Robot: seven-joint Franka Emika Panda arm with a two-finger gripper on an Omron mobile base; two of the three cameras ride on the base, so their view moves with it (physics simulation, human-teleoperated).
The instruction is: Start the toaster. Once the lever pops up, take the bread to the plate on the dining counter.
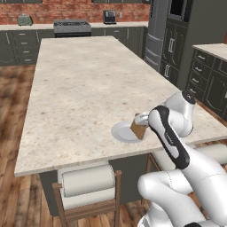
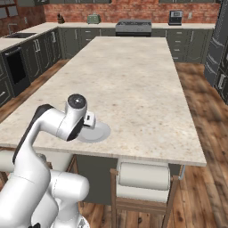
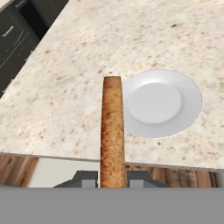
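One slice of bread [image 3: 112, 131] is what we've got closest to us, pinched edge-on between the two dark fingertips [image 3: 140, 178] of the gripper [image 3: 112, 180]. In the hand view it runs straight up the middle like a brown strip, crust side facing us. From the left base view the bread [image 1: 138, 129] hangs just above the right rim of the plate [image 1: 123, 133]; we can't tell if it touches.

Just past the bread sits the small white plate [image 3: 158, 103], bare, close to the near edge of the dining counter [image 3: 87, 57]. From the right base view the plate [image 2: 97, 132] peeks out from behind the white wrist, with the gripper [image 2: 90, 120] over its left side.

Two wooden stools [image 1: 88, 190] are tucked under the near edge of the counter, white cushions on them.

Farther out, the speckled beige top of the dining counter [image 1: 84, 84] stretches away from us. At the far brick wall we can make out the green toaster [image 2: 93, 19] on the back counter, well apart from everything, next to a steel stove [image 2: 133, 27]. Too small to say anything about its levers.
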